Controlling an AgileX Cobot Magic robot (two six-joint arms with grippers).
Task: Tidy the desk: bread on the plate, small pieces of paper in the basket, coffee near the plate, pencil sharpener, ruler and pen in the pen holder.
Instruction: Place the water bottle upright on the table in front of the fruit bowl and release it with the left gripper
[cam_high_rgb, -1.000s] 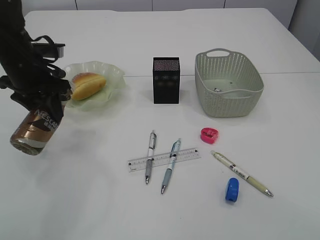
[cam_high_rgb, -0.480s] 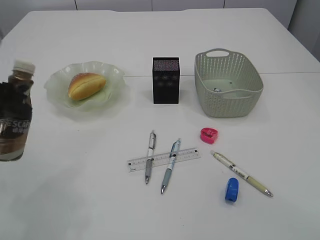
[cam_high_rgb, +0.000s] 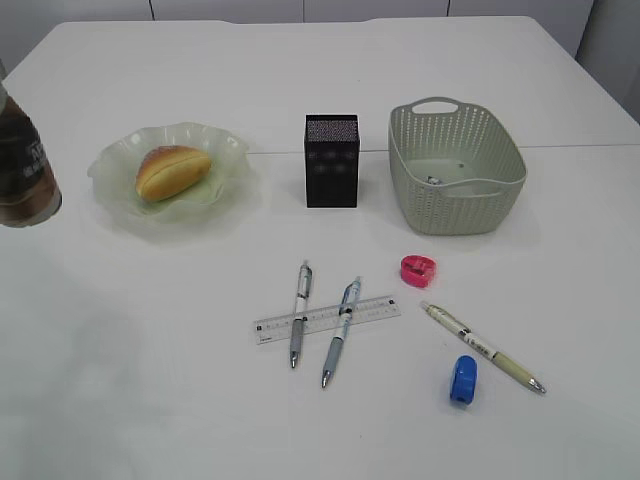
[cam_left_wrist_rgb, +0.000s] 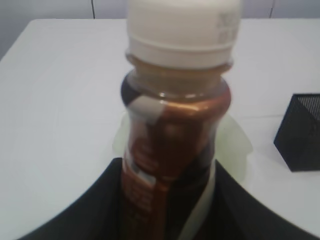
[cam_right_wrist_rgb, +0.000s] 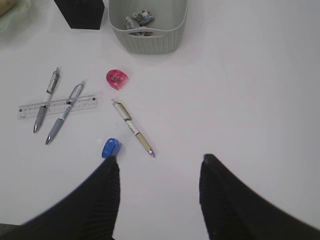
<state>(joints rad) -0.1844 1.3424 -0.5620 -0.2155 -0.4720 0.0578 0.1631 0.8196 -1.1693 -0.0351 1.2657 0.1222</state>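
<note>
The coffee (cam_left_wrist_rgb: 175, 115), a brown bottle with a white cap, stands upright between the jaws of my left gripper (cam_left_wrist_rgb: 167, 172), which is shut on it. In the exterior view the coffee (cam_high_rgb: 20, 165) shows at the far left edge, left of the plate (cam_high_rgb: 120, 160); the left arm is out of that view. The bread (cam_high_rgb: 172, 170) lies on the plate. A ruler (cam_high_rgb: 327, 318) lies under two pens (cam_high_rgb: 300, 313), with a third pen (cam_high_rgb: 483, 346) to their right. My right gripper (cam_right_wrist_rgb: 159, 160) hangs open above bare table, near the blue sharpener (cam_right_wrist_rgb: 110, 148).
The black pen holder (cam_high_rgb: 331, 160) stands mid-table, with the basket (cam_high_rgb: 455, 205) to its right holding paper scraps (cam_right_wrist_rgb: 140, 19). A pink sharpener (cam_high_rgb: 418, 270) lies in front of the basket. The blue sharpener (cam_high_rgb: 463, 379) lies near the front.
The coffee went from tilted to upright and shifted back toward the left edge of the exterior view. The left arm has left that view. Everything else stayed put.
</note>
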